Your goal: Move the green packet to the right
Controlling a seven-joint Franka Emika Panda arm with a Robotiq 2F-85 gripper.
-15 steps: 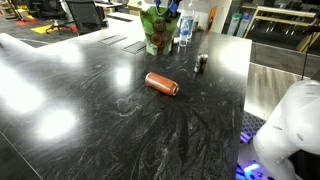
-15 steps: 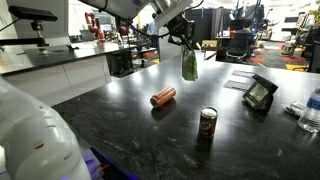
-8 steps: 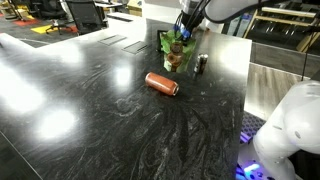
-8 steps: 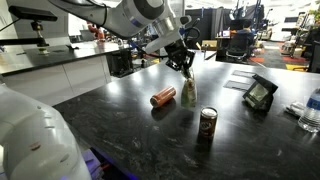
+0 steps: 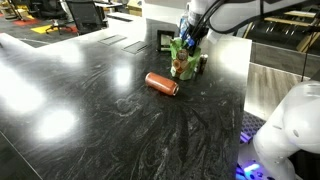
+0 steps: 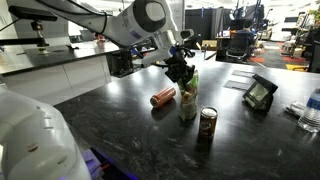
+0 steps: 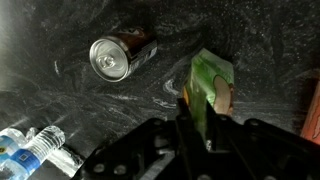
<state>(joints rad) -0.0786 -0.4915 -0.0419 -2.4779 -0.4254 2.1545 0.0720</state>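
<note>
While its two fingers move apart at the top edge of the green packet point(image 6: 187, 101), the gripper point(image 6: 183, 74) points down over the black table point(image 6: 120, 140). The packet is straight beneath it, long axis upright. In the wrist view the foil point(image 7: 214, 84) shows between the fingers point(image 7: 186, 100). Its lower end sits at or just above the tabletop; whether it touches cannot be told. In both exterior views the packet stands between the orange-red can point(image 5: 161, 84), which lies on its side nearby, and an upright dark can point(image 5: 201, 63) just beside it. Since the packet is directly under the hand, I judge the coming move turns on setting it down and letting go without nudging the dark can.
</note>
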